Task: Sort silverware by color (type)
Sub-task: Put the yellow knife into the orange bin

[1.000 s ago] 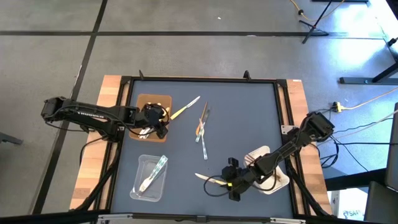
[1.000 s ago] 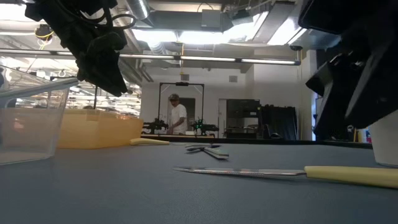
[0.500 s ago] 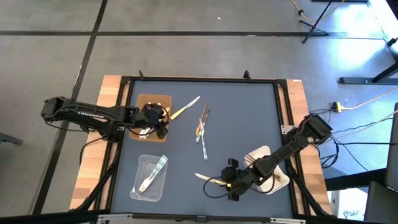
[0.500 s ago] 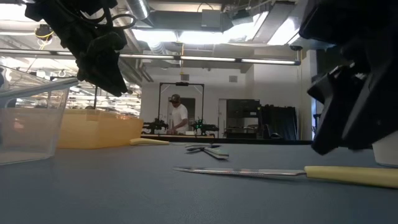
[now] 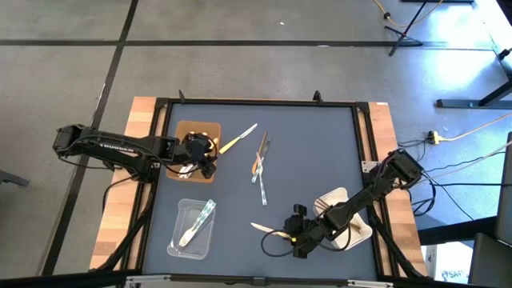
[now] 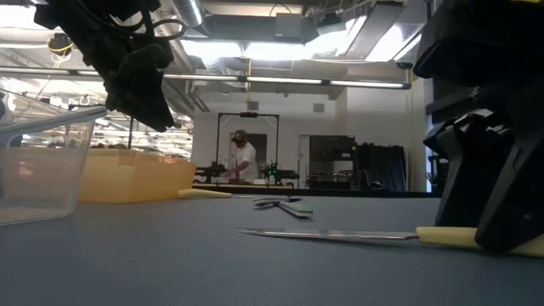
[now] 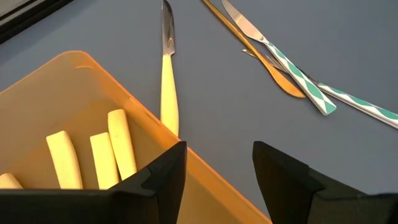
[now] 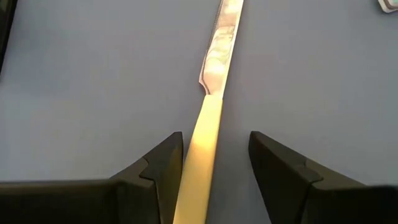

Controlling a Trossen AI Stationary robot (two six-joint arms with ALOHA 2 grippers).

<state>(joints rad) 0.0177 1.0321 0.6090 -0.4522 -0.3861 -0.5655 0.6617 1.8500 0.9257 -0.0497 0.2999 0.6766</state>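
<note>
A knife with a pale yellow handle and silvery blade (image 5: 266, 230) lies flat near the table's near edge; it also shows in the low view as the knife (image 6: 340, 236). My right gripper (image 5: 294, 238) is low at the table, open. Its fingers stand on either side of the yellow handle (image 8: 208, 124), with a gap on each side. My left gripper (image 5: 204, 156) hangs open above the right rim of the brown tray (image 5: 196, 130), which holds yellow-handled pieces (image 7: 93, 152). Another yellow-handled knife (image 7: 166, 68) lies beside that tray.
A cluster of striped and wooden utensils (image 5: 260, 164) lies mid-table. A clear tray (image 5: 192, 232) with a striped utensil stands at the near left. A white tray (image 5: 346, 218) sits under my right arm. A person stands far off in the room (image 6: 242, 157).
My right gripper has come down to the table top and now straddles the yellow handle of the near knife; it has also shifted slightly toward the near edge. The knife has stayed in place.
</note>
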